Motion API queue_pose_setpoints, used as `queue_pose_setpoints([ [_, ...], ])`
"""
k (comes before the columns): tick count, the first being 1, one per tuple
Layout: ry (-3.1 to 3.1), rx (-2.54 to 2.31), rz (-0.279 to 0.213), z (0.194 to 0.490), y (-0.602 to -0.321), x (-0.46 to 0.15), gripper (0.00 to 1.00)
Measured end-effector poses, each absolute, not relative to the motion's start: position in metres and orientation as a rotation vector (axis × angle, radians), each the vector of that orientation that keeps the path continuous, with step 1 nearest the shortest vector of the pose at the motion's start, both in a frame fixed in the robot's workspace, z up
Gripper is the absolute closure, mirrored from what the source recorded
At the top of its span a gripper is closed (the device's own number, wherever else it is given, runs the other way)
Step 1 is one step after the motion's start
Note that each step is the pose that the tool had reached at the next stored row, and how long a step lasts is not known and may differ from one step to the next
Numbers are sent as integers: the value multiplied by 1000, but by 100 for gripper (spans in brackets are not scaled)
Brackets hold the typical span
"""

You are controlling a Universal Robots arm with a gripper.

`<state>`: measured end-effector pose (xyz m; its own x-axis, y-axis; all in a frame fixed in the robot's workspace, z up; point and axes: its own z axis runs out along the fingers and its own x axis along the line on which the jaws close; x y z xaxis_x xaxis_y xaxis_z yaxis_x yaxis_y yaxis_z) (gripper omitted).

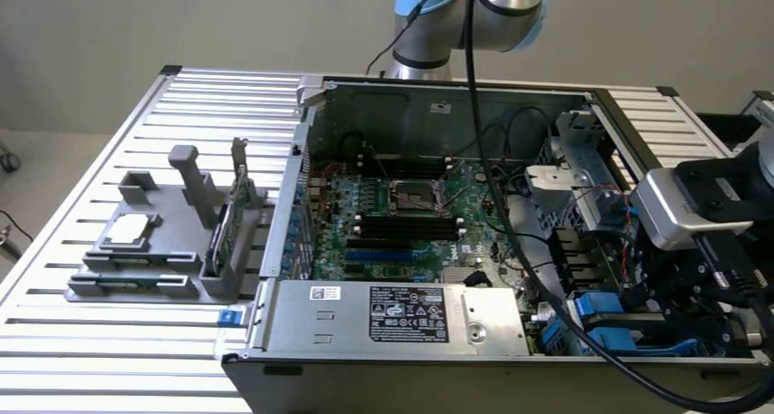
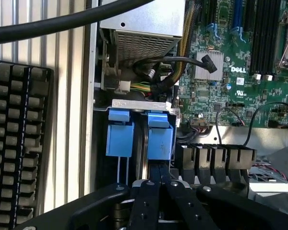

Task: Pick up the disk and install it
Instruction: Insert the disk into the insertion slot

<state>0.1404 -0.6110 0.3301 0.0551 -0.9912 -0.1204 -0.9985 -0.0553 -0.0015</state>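
Two blue drive carriers (image 2: 120,139) are slotted side by side in an open computer case (image 1: 448,101). One, the disk (image 2: 161,139), is touched at its end by the fingers (image 2: 153,179), which are shut together and grip nothing.

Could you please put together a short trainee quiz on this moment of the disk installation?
1. True or false: the gripper is shut.
2. The gripper is nearest to: A) the keyboard, B) a blue carrier, C) the processor socket.
3. In the exterior view, on which side of the computer case does the grey fixture stand?
Key: 1 true; 2 B; 3 the exterior view's left.
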Motion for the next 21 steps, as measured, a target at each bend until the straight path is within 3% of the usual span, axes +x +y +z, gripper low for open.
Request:
queue_pose_setpoints([
  [6, 2098, -2220, 133, 327, -611, 140, 89],
  [12, 2099, -2220, 133, 351, -611, 140, 89],
  [21, 2098, -2220, 134, 352, -611, 140, 89],
])
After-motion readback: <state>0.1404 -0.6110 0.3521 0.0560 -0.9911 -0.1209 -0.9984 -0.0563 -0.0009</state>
